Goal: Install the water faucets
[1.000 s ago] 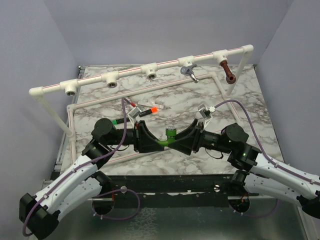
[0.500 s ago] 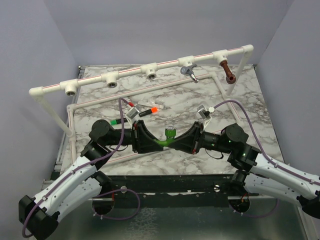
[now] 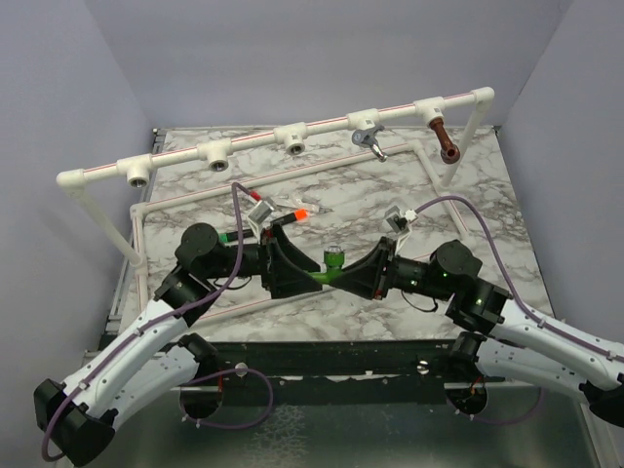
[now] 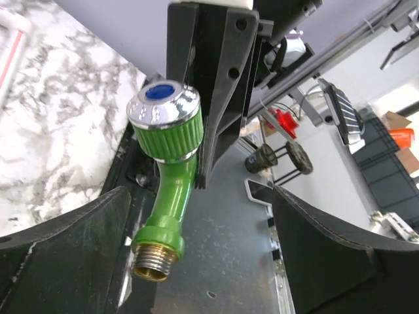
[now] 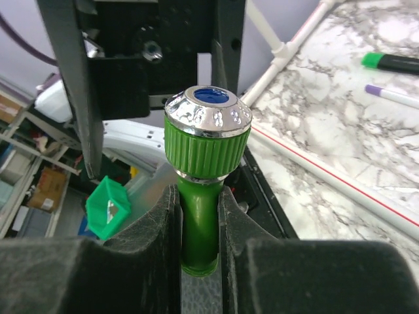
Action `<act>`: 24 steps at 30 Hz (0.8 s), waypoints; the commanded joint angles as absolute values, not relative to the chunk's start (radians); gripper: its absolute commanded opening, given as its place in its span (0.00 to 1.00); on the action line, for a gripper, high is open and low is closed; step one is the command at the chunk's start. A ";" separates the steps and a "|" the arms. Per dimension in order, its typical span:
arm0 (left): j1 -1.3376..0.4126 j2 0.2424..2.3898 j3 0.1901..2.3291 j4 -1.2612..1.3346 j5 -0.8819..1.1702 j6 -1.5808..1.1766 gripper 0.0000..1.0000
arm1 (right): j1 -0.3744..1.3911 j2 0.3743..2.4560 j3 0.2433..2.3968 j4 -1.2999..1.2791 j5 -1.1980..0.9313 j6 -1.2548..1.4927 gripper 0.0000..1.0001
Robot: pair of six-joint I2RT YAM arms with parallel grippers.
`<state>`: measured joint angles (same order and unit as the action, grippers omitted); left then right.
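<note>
The green water faucet (image 3: 332,260) hangs in the air over the table's near edge, between my two grippers. My right gripper (image 5: 198,252) is shut on its green stem (image 5: 198,222), just under the ribbed cap with the chrome top. My left gripper (image 4: 196,261) is open; its fingers (image 4: 62,255) stand wide on either side of the faucet's brass threaded end (image 4: 156,261) without touching it. In the top view the left gripper (image 3: 298,267) faces the right gripper (image 3: 345,277). A chrome faucet (image 3: 369,142) and a copper-brown faucet (image 3: 446,139) sit in the white pipe rail.
The white pipe rail (image 3: 253,146) crosses the back of the marble table, with three open tee fittings (image 3: 216,156) on its left half. A low white pipe frame (image 3: 146,253) borders the table. Marker pens (image 3: 292,213) lie behind the grippers.
My left gripper has opened and let go of the green faucet, and has risen a little. My right gripper closed on the faucet's stem and holds it.
</note>
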<state>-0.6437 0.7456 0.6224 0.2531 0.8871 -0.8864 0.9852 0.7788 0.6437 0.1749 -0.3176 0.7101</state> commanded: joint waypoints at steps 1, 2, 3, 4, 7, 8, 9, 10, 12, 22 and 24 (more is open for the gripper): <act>-0.647 0.770 0.771 -0.007 0.790 -0.690 0.91 | 0.983 0.735 0.716 0.046 -0.222 0.626 0.00; -0.647 0.779 0.800 -0.057 0.779 -0.660 0.92 | 0.983 0.727 0.728 0.015 -0.204 0.606 0.00; -0.647 0.789 0.828 -0.103 0.762 -0.629 0.93 | 0.983 0.721 0.740 -0.014 -0.185 0.587 0.00; -0.647 0.799 0.861 -0.155 0.745 -0.597 0.94 | 0.983 0.715 0.755 -0.051 -0.163 0.571 0.00; -0.647 0.827 0.959 -0.299 0.670 -0.502 0.95 | 0.983 0.711 0.795 -0.137 -0.095 0.510 0.00; -0.646 0.835 0.993 -0.346 0.636 -0.475 0.96 | 0.983 0.713 0.804 -0.160 -0.071 0.494 0.00; -0.647 0.844 1.027 -0.392 0.602 -0.451 0.96 | 0.983 0.715 0.816 -0.187 -0.045 0.480 0.00; -0.647 0.852 1.060 -0.432 0.559 -0.429 0.96 | 0.983 0.722 0.828 -0.211 -0.018 0.466 0.00; -0.647 0.868 1.134 -0.515 0.470 -0.392 0.96 | 0.983 0.736 0.853 -0.253 0.043 0.442 0.00; -0.647 0.935 1.492 -0.772 -0.088 -0.239 0.97 | 0.983 0.885 0.953 -0.353 0.247 0.297 0.00; -0.647 0.943 1.532 -0.779 -0.166 -0.215 0.97 | 0.983 0.938 0.998 -0.364 0.269 0.258 0.00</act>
<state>-0.6437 0.9283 1.4422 -0.6682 0.1287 -0.3099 0.9852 0.8738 0.9127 -0.3206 0.1577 0.3622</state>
